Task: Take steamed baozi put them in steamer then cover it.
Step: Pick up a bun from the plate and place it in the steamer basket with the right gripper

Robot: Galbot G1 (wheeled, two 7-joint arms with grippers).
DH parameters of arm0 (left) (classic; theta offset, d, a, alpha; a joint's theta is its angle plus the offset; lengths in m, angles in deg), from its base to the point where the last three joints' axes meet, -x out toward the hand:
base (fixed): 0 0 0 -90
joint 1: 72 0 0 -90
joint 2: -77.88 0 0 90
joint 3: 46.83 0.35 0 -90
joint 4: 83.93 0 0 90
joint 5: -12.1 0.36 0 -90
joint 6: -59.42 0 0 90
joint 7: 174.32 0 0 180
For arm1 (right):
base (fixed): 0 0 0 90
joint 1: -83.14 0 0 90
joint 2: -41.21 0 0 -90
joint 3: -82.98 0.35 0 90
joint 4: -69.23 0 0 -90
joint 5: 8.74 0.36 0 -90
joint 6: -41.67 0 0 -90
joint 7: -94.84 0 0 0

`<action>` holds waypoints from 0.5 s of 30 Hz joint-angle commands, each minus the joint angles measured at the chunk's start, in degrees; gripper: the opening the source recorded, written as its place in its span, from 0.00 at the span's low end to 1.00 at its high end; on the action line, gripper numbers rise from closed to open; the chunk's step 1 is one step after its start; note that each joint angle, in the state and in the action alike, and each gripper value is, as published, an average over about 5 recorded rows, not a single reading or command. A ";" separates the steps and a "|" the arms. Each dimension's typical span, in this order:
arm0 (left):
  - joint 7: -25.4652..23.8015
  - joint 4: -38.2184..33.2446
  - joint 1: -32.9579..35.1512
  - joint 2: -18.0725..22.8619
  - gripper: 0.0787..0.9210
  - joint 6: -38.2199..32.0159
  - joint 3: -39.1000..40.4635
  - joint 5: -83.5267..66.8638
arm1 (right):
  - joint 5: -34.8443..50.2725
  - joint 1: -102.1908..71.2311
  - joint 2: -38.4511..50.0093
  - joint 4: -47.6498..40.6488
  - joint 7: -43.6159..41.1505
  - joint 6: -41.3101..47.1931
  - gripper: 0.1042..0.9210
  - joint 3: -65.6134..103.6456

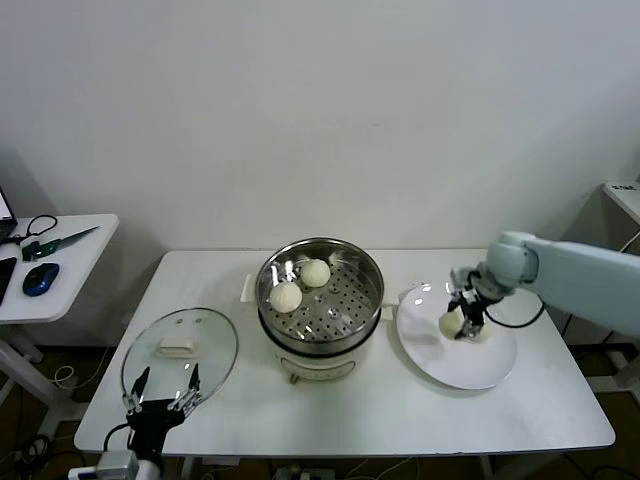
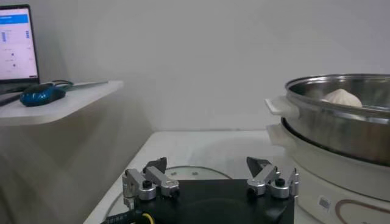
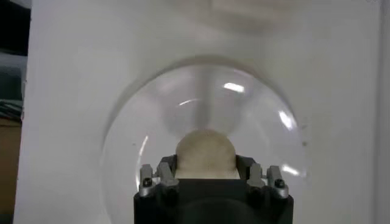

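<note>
Head view: the right gripper clamps a steamed baozi on the white plate near the table's right edge; two buns sit in the steamer at centre. Left wrist view: the left gripper, fingers wide, hangs over the glass lid. Right wrist view: fingers pinch the bun.

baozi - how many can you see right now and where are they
3 for certain. Two baozi lie in the steamer. One baozi is on the white plate, gripped by the right gripper. Another may be hidden behind that gripper.
</note>
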 commanded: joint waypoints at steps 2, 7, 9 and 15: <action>-0.01 -0.19 0.03 0.03 0.88 -0.02 0.19 0.18 | 5.68 31.18 -14.54 5.07 -6.19 -15.82 0.66 -6.99; 0.01 -0.24 0.07 0.06 0.88 -0.05 0.42 0.41 | 1.97 31.46 -22.51 14.38 -3.45 -19.87 0.66 -2.47; 0.01 -0.34 0.12 0.03 0.88 -0.08 0.35 0.39 | -0.73 29.56 -25.03 18.03 -1.63 -20.28 0.66 -2.00; 0.14 -0.71 0.62 -0.08 0.88 -0.33 -0.05 0.01 | -13.54 18.24 -28.47 20.82 2.36 -21.40 0.66 -1.11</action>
